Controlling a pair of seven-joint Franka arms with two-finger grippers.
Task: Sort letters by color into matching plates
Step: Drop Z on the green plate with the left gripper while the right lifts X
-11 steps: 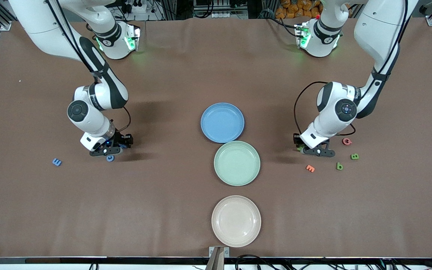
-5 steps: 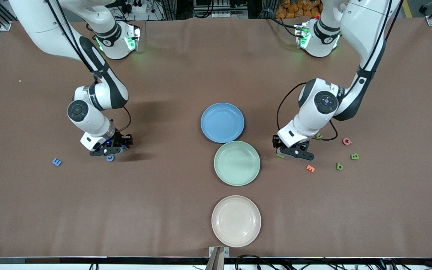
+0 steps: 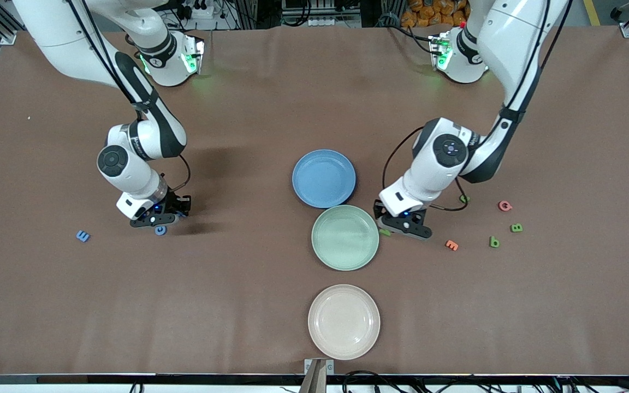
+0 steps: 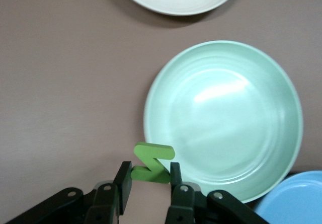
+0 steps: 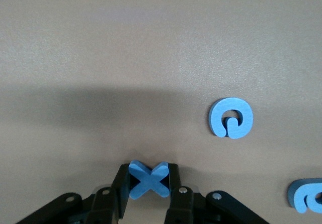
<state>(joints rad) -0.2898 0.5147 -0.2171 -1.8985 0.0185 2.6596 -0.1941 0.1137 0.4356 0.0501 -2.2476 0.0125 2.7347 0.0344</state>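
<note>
A: Left gripper (image 3: 390, 229)?
B: You have it at the middle of the front view, over the table at the rim of the mint green plate (image 3: 345, 238), on the side toward the left arm's end. In the left wrist view its fingers (image 4: 124, 179) are clamped on a green Z (image 4: 152, 161), which is held flat between them.

A: Right gripper (image 3: 157, 220)?
B: You have it low at the table toward the right arm's end, mid-height in the frame. Its pads are pinched on a blue X (image 5: 148, 179). A blue G (image 5: 231, 118) lies flat near it, apart from the fingers. A blue E (image 3: 83, 236) lies farther toward that end.

A: Plates?
B: Blue plate (image 3: 324, 178) is at frame centre. The mint green plate touches it just below. Cream plate (image 3: 343, 322) is at the bottom centre, apart. All three are bare.

A: Loose letters?
B: Toward the left arm's end you have an orange E (image 3: 451, 245), a green b (image 3: 493, 242), a green B (image 3: 516, 227) and a red Q (image 3: 505, 206), all on the table.
</note>
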